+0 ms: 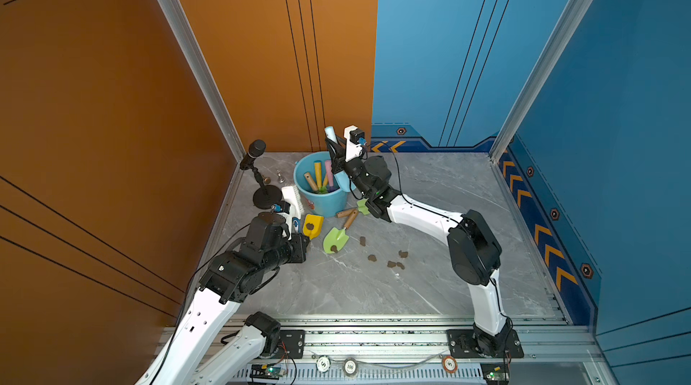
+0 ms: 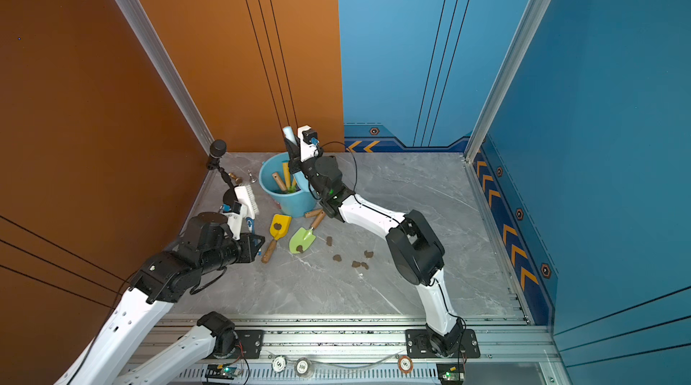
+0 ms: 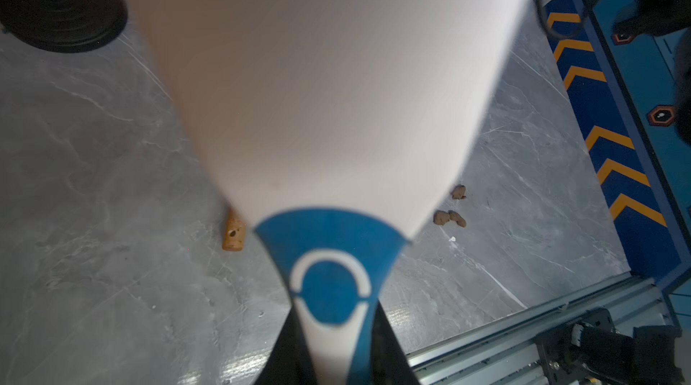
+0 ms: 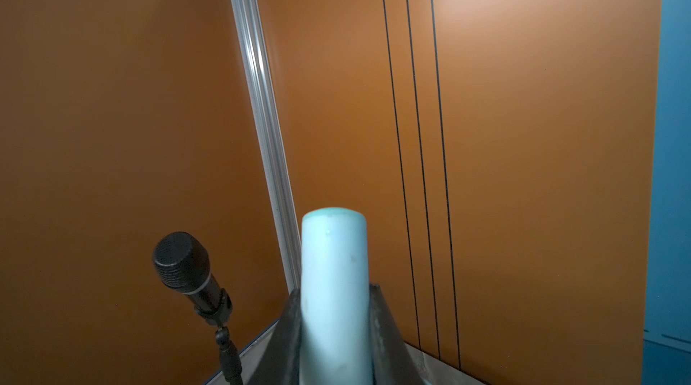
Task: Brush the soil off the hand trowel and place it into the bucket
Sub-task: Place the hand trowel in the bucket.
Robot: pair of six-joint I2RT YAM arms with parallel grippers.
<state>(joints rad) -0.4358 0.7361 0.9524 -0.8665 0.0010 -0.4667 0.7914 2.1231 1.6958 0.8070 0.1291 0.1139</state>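
Observation:
My right gripper [image 1: 334, 157] [image 2: 293, 158] is shut on the pale-blue handle [image 4: 334, 271] of a hand trowel [image 1: 329, 133], held upright. The trowel's lower end [image 1: 342, 181] is over the right rim of the light-blue bucket [image 1: 329, 203] [image 2: 295, 205]; the jaws press both sides of the handle. My left gripper [image 3: 332, 327] is shut on the blue handle of a white brush [image 1: 291, 196] [image 2: 247, 196], left of the bucket. Soil lumps [image 1: 392, 263] [image 3: 448, 218] lie on the grey table.
A yellow trowel [image 1: 313, 225] and a green trowel [image 1: 335, 240], each carrying a soil lump, lie in front of the bucket. Several tool handles [image 1: 318, 173] stand inside it. A microphone on a stand [image 1: 257, 149] [image 4: 183, 263] is at the back left corner.

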